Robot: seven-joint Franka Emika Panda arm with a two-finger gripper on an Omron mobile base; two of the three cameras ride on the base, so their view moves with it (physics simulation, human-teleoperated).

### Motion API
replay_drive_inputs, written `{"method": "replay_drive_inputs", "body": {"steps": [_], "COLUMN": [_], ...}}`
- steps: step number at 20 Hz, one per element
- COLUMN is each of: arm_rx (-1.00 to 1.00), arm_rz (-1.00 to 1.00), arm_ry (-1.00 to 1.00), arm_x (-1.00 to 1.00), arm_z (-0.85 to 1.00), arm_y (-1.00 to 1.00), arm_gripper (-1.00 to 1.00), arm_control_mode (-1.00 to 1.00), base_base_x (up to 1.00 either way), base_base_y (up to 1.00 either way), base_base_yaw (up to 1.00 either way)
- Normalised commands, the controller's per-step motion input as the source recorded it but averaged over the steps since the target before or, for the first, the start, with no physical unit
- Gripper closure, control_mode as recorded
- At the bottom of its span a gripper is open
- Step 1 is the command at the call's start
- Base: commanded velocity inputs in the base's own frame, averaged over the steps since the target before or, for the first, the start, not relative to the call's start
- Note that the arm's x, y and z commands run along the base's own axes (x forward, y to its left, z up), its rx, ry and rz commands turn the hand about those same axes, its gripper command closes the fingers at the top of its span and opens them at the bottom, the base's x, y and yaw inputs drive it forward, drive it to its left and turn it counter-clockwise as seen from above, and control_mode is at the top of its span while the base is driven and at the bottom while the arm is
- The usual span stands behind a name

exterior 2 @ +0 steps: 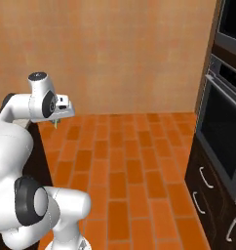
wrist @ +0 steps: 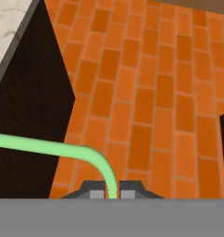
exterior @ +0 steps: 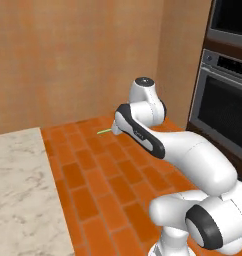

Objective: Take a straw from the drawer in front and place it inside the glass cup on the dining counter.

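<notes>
My gripper (wrist: pixel 112 190) is shut on the straw (wrist: pixel 49 148), a thin light-green stick that bends out of the jaws and runs off to the left in the hand view. In the left base view the straw's tip (exterior: pixel 104 132) pokes out from behind the forearm, above the brick floor. The right base view shows the hand held high at the left, with a short green piece of straw (exterior 2: pixel 55 123) under the gripper (exterior 2: pixel 56 120). The dining counter (exterior: pixel 18 190) is the marble slab at the left; its corner (wrist: pixel 7 28) lies off to the left of the hand. The glass cup and the drawer are out of view.
An orange brick floor (exterior 2: pixel 125 161) spreads ahead to a tan wall. A steel wall oven (exterior: pixel 223 110) in a dark cabinet column stands on the right, with white-handled dark fronts (exterior 2: pixel 203 178) below it. The counter's dark base (wrist: pixel 30 102) drops to the floor.
</notes>
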Motion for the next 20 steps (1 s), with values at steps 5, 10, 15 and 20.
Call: {"method": "replay_drive_inputs", "body": {"steps": [5, 10, 15, 20], "arm_rx": [0.00, 0.00, 0.00, 0.00], "arm_rz": [0.00, 0.00, 0.00, 0.00], "arm_ry": [0.00, 0.00, 0.00, 0.00], "arm_x": [0.00, 0.00, 0.00, 0.00], "arm_z": [0.00, 0.00, 0.00, 0.00], "arm_y": [0.00, 0.00, 0.00, 0.00], "arm_gripper": [1.00, 1.00, 1.00, 1.00], "arm_control_mode": [1.00, 1.00, 1.00, 1.00], "base_base_x": [1.00, 1.00, 1.00, 1.00], "base_base_y": [0.00, 0.00, 0.00, 0.00], "base_base_yaw": [0.10, 0.10, 0.14, 0.27]}}
